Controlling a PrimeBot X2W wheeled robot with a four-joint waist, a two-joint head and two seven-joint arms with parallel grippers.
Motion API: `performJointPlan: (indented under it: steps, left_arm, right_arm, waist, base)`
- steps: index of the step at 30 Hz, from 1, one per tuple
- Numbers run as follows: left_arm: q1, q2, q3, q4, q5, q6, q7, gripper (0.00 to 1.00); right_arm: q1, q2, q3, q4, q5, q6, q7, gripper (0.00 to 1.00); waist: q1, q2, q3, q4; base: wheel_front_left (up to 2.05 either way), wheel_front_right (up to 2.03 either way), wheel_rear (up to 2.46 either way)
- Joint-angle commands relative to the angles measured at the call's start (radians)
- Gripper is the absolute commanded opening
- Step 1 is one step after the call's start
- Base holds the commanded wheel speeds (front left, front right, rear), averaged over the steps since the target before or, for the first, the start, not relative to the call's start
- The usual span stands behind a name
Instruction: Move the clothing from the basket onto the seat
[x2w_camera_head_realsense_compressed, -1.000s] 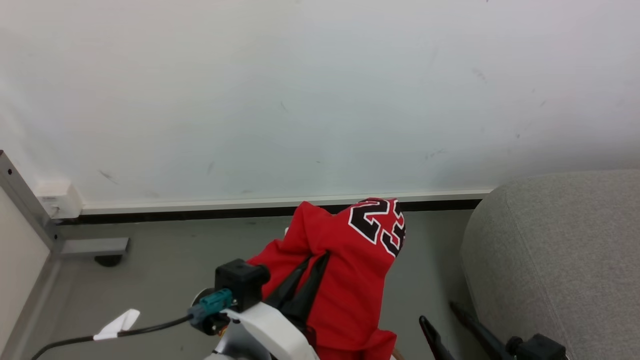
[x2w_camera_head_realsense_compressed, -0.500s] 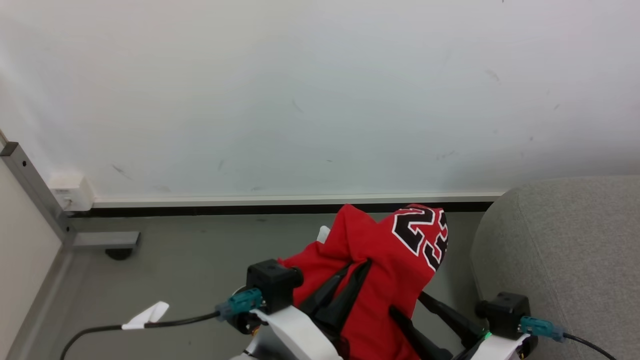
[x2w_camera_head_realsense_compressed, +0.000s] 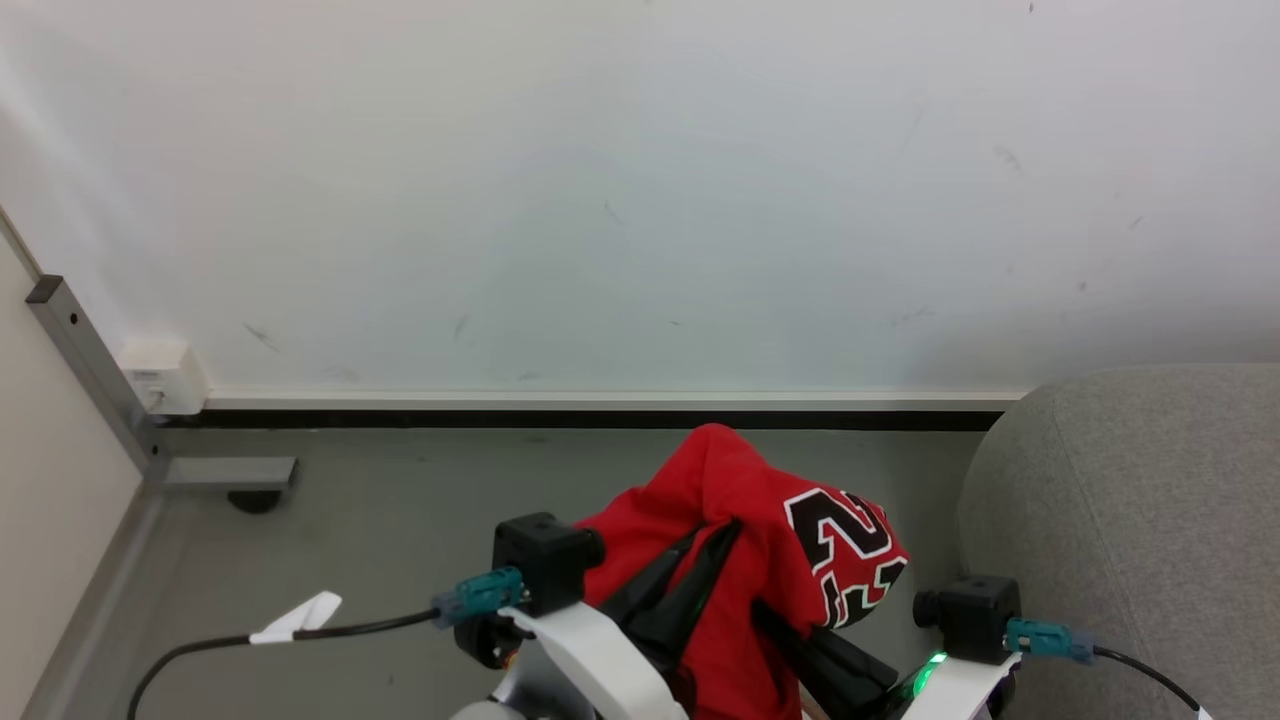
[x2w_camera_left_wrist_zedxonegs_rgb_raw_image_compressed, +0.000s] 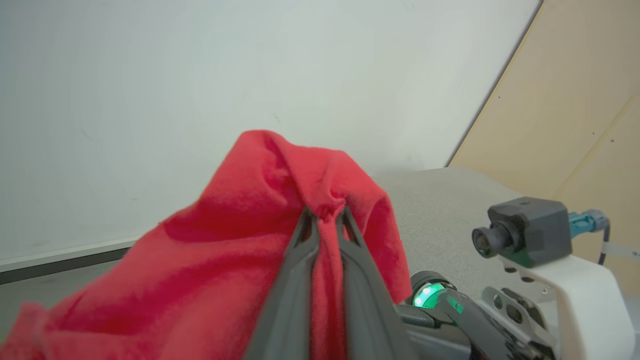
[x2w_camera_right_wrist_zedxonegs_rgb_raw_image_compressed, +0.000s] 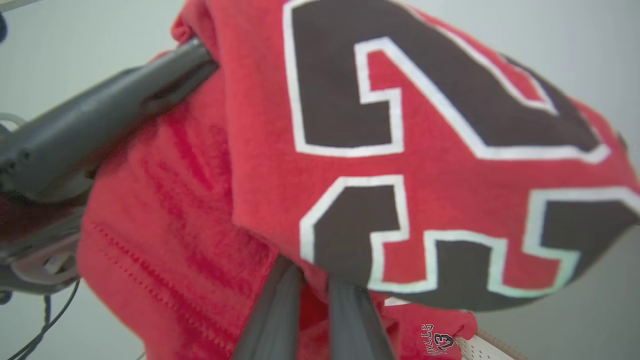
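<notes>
Pale wall (x2w_camera_head_realsense_compressed: 640, 200) | left tool (x2w_camera_left_wrist_zedxonegs_rgb_raw_image_compressed: 325, 216) pinches clothing (x2w_camera_head_realsense_compressed: 740, 480) | right tool (x2w_camera_right_wrist_zedxonegs_rgb_raw_image_compressed: 312, 295) tips buried

Head camera downward; wrist cameras close; share clothing (x2w_camera_head_realsense_compressed: 740, 490).

Bright, even light fills the scene, and the clothing (x2w_camera_right_wrist_zedxonegs_rgb_raw_image_compressed: 190, 210) is blurred in the right wrist view.

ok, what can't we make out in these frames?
- Right gripper fingertips: right wrist view, buried under the red jersey fold.
- Basket: right wrist view, a perforated corner, rest cut by the bottom edge.
- Small lettering: right wrist view, blurred, unreadable.
- Seat: head view, cut by the right edge.
</notes>
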Motion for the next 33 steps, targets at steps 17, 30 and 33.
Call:
performJointPlan:
  steps: [17, 30, 33]
  left_arm:
    - [0.011, 0.022, -0.012, 0.047, 0.025, 0.011, -0.019, 1.00]
    - [0.016, 0.029, -0.027, 0.068, 0.028, 0.016, -0.036, 1.00]
    - [0.016, 0.029, -0.028, 0.069, 0.028, 0.018, -0.039, 1.00]
  right_arm:
    - [0.003, -0.049, -0.054, -0.017, -0.017, -0.002, -0.017, 0.00]
    - [0.025, -0.083, -0.148, -0.034, -0.052, -0.002, -0.016, 0.00]
    - [0.027, -0.089, -0.152, -0.041, -0.058, -0.002, -0.016, 0.00]
  waist:
    - [0.0000, -0.0001, -0.009, -0.025]
    - [0.0000, -0.0001, -0.012, -0.036]
    - [0.0000, -0.0001, -0.011, -0.043]
  base:
    - [0.00, 0.00, 0.00]
    - [0.00, 0.00, 0.00]
    - [0.00, 0.00, 0.00]
